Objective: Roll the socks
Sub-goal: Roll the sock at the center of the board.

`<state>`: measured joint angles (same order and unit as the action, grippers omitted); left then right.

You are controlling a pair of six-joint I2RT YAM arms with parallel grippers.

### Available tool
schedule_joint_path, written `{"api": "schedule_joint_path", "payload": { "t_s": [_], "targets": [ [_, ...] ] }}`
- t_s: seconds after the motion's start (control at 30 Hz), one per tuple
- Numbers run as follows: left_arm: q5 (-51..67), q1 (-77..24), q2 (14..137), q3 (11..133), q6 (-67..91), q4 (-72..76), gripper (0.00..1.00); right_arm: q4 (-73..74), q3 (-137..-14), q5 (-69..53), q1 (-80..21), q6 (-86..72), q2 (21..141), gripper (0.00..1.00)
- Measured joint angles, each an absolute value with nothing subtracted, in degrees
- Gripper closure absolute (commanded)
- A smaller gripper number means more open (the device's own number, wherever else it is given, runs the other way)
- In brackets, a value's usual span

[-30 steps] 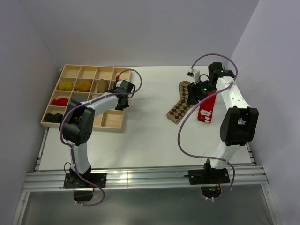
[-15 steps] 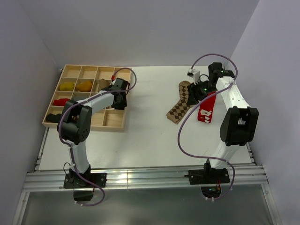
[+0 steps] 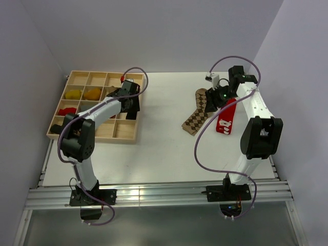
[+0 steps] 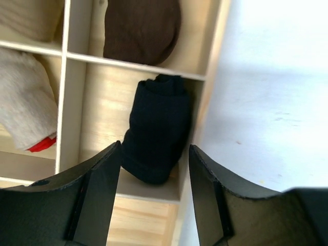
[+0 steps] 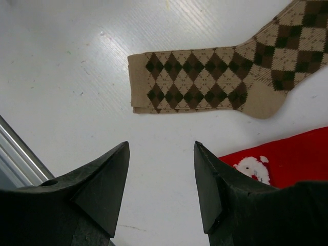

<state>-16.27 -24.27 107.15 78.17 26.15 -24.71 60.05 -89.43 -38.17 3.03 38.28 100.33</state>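
A rolled black sock (image 4: 156,128) lies in a compartment at the right side of the wooden tray (image 3: 102,72). My left gripper (image 4: 154,148) hangs open just above it, with the roll's near end between the fingertips. Out on the table, the brown-and-tan argyle sock (image 5: 215,82) lies flat, and the red sock with white marks (image 5: 287,159) lies beside it. My right gripper (image 5: 161,146) is open over bare table between those two socks, holding nothing. From above, the left gripper (image 3: 128,100) covers the black roll, and the right gripper (image 3: 218,97) sits over the argyle sock (image 3: 197,115) and red sock (image 3: 225,120).
Other tray compartments hold a yellow bundle (image 3: 73,94), an orange one (image 3: 92,93), a red one (image 3: 65,110), a dark brown roll (image 4: 142,28) and a pale grey bundle (image 4: 25,102). Walls close in on the left, back and right.
My left gripper has opened and risen above the black roll, which rests in the tray compartment; the left arm has shifted slightly back and left. The right arm has barely moved.
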Motion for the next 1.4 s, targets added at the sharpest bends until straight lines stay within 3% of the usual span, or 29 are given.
{"api": "schedule_joint_path", "payload": {
  "t_s": [0.23,0.37,0.7,1.4],
  "targets": [
    [-15.1,-24.3,102.0,78.7,25.7,-24.3,0.41,58.8,-89.8,-35.6,2.7,38.2,100.6,0.39],
    [-13.6,-24.3,95.6,76.8,26.2,-22.1,0.41,54.0,-82.8,-30.7,0.4,38.1,99.6,0.39],
    [-9.1,-24.1,83.6,74.1,28.3,-14.2,0.41,43.0,-63.9,-17.9,-17.3,38.2,96.3,0.39],
    [-6.8,-24.1,80.4,69.6,28.1,-9.7,0.41,31.5,-63.0,-10.2,-23.9,36.9,98.2,0.38]
  ]
}}
